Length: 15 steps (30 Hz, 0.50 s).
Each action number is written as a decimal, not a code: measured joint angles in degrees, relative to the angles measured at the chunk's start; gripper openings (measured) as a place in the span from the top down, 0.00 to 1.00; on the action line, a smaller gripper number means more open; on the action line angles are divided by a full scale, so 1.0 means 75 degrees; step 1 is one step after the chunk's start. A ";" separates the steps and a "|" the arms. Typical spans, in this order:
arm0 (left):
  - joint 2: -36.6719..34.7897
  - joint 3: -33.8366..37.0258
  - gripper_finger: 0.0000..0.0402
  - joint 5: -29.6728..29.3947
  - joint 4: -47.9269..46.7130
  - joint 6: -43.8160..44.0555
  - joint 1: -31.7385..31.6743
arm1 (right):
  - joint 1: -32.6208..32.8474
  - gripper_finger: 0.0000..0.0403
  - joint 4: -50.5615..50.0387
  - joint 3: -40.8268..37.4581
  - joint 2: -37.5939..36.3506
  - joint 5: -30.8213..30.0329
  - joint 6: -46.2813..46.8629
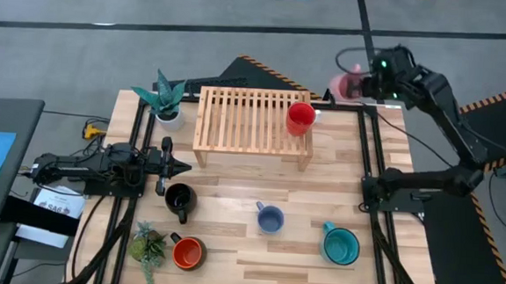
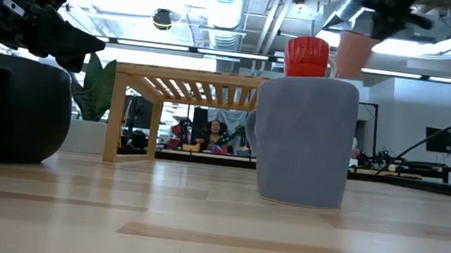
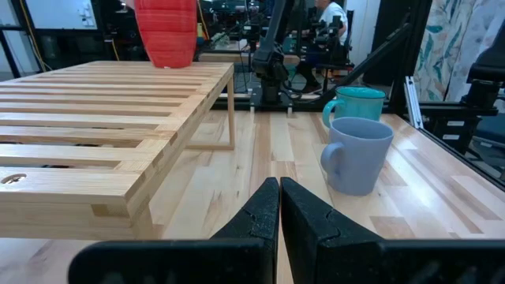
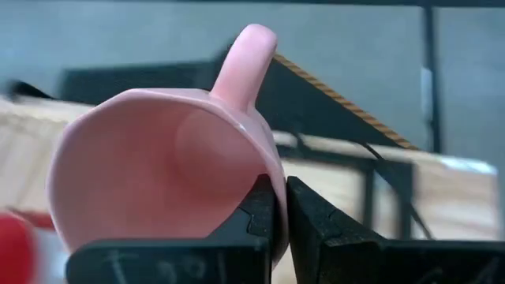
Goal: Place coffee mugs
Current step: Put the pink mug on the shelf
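**Spotter:** What are you holding?

**Operator:** My right gripper point(image 4: 280, 207) is pinched on the rim of the pale pink mug point(image 4: 170, 170), one jaw inside the wall and one outside. It hangs in the air past the far right corner of the table, beyond the wooden rack point(image 1: 252, 120). My left gripper point(image 3: 279, 207) is clenched on nothing, parked well above the table, with the black mug point(image 1: 179, 198) lower down beside its tips.

**Spotter:** What worries you?

**Operator:** The grip is thin, only on the rim. The mug sits tipped, handle away from the jaws, so I judge it could swivel or slip when I swing toward the rack. The red mug point(image 1: 300, 117) already stands there, on the side nearest my jaws; coming in low could knock it off.

**Spotter:** Anything inside?

**Operator:** The pink one is empty. The teal mug point(image 1: 341, 245) and orange mug point(image 1: 188, 253) look empty from above; the blue-grey mug point(image 1: 270, 219) too.
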<state>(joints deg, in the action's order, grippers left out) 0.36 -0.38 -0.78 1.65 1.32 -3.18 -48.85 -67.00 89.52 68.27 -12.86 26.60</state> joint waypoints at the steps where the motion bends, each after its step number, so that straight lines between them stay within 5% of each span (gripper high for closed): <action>1: 0.0000 0.0001 1.00 0.0000 0.0000 -0.0001 0.0000 | 0.0018 0.91 0.0108 0.0211 0.0225 0.0152 -0.0025; 15: 0.0001 0.0001 1.00 0.0000 0.0000 0.0000 -0.0001 | 0.0767 0.91 -0.0329 0.2973 0.3378 0.1369 -0.0762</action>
<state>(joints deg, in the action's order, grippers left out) 0.37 -0.37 -0.78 1.65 1.32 -3.19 -43.09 -69.47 111.82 93.61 -2.59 20.88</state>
